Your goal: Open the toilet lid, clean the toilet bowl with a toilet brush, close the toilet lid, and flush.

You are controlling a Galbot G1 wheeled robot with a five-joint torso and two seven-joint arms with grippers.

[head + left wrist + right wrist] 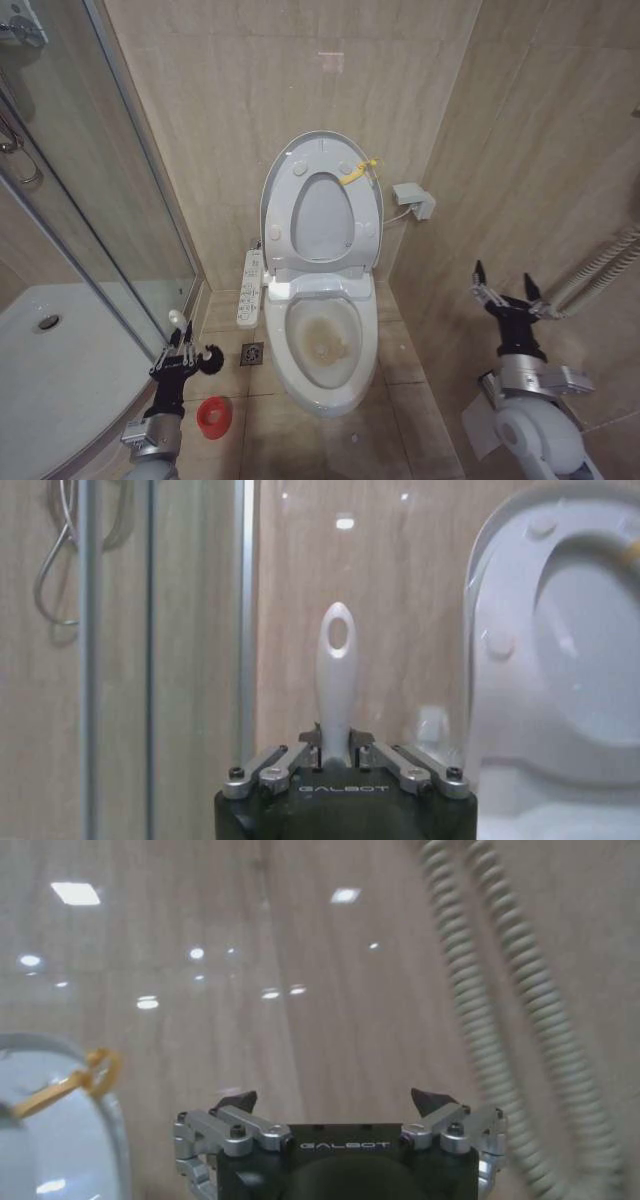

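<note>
The toilet lid point(305, 150) stands raised against the back wall, with the seat ring point(285, 215) up against it and a yellow tag point(355, 175) at its rim. Below lies the toilet bowl point(322, 340), white with a brownish stain inside and a button panel point(250, 288) on its left side. My left gripper point(180, 347) is low at the left of the bowl, shut on the toilet brush point(212, 358). The brush's pale handle point(337, 667) rises from the left gripper point(337, 759). My right gripper point(505, 285) hangs open and empty to the right of the bowl, near the side wall.
A red holder point(214, 415) sits on the floor just below my left gripper, beside a floor drain point(252, 352). A glass shower enclosure point(100, 200) closes off the left. A coiled hose point(600, 265) runs along the right wall, and a small wall box point(415, 200) sits beside the lid.
</note>
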